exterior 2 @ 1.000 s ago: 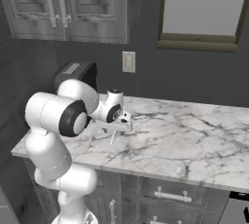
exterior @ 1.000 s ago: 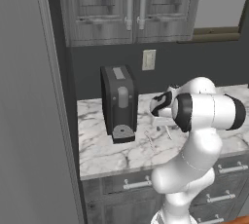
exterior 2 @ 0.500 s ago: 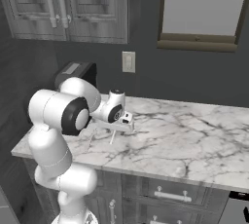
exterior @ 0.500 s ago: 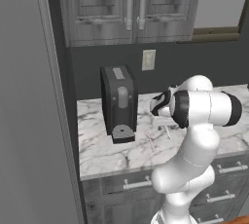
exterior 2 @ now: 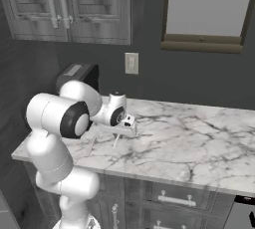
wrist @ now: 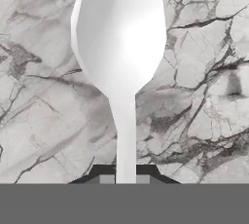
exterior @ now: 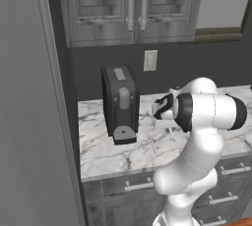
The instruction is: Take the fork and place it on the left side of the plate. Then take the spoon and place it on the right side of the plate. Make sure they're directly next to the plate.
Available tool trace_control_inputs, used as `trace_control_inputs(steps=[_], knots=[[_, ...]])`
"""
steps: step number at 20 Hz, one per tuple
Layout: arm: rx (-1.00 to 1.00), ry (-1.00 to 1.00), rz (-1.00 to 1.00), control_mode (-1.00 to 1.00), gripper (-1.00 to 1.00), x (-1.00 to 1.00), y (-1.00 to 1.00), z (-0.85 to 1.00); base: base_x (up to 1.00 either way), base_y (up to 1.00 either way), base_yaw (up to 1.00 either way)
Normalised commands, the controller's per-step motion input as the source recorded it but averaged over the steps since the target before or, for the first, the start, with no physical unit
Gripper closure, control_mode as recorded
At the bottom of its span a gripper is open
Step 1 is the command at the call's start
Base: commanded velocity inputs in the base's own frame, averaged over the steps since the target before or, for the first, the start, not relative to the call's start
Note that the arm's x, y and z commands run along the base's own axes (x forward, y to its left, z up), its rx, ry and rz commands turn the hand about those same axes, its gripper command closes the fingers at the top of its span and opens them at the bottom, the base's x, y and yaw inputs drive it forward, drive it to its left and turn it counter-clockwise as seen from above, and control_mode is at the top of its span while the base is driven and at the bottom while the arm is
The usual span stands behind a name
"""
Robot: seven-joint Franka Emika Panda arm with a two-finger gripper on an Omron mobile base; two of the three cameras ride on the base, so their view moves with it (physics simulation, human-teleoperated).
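The worry from here is the spoon (wrist: 121,38) swinging or slipping, since it is pinched partway along its thin handle, with the round bowl hanging out ahead, and a quick turn of the wrist could twist it between the pads. A second risk is the set-down: no plate is in sight on this stretch of marble counter (exterior 2: 199,138), so the carry looks to be a long one, and the spoon could end up apart from the plate rather than right beside it.

The gripper (wrist: 125,179) is closed almost fully, its two dark tips at the bottom centre of the hand view pressed against the handle (only the tips show). In the right base view the spoon (exterior 2: 117,138) slants down from the hand, left of centre, just above the counter. The black coffee machine (exterior: 119,103) stands close by, left of centre in the left base view.
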Motion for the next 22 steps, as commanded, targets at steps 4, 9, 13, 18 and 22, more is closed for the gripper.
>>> trace_control_inputs(steps=[4, 9, 13, 18, 22], knots=[[-0.04, -0.05, -0.07, -1.00, 1.00, -0.48, 0.00, 0.03, 0.00, 0.00, 0.00], [0.00, -0.03, -0.09, -1.00, 1.00, -0.71, -0.06, 0.29, 0.00, 0.00, 0.00], [0.00, 0.00, -0.09, -1.00, 1.00, -0.67, -0.08, 0.66, 0.00, 0.00, 0.00], [0.00, 0.00, -0.09, -1.00, 1.00, -0.61, -0.07, 0.79, 0.00, 0.00, 0.00], [0.00, 0.00, -0.10, -1.00, 1.00, -0.57, -0.06, 0.84, 0.00, 0.00, 0.00]])
